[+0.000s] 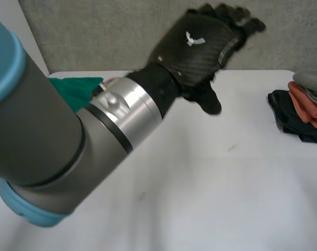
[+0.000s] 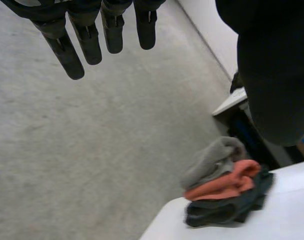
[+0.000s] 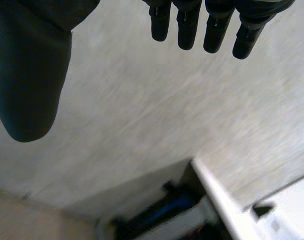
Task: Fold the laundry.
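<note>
The left hand hangs raised above the far side of the white surface, at the end of the left arm, which crosses the head view from the near left. Its fingers are straight and the thumb stands apart from them — open, holding nothing. The right hand looks the same in its own wrist view: fingers straight, thumb well apart, nothing between them.

The laundry lies in two places. At the right edge of the surface sits a pile of folded clothes, with a grey piece on top, a coral piece under it and a dark piece at the bottom. All three touch one another and are roughly squared. At the far left, partly behind the left arm, a green cloth shows. Most of it is hidden, so I cannot tell whether it is folded or loose.

As a judgement, the task is well along — three pieces look done and stacked, and the green cloth seems to be what is left. The middle of the surface is bare and neither hand is on any cloth, so no fold is in hand now. The next step would likely be to bring the green cloth to the middle and spread it flat.
</note>
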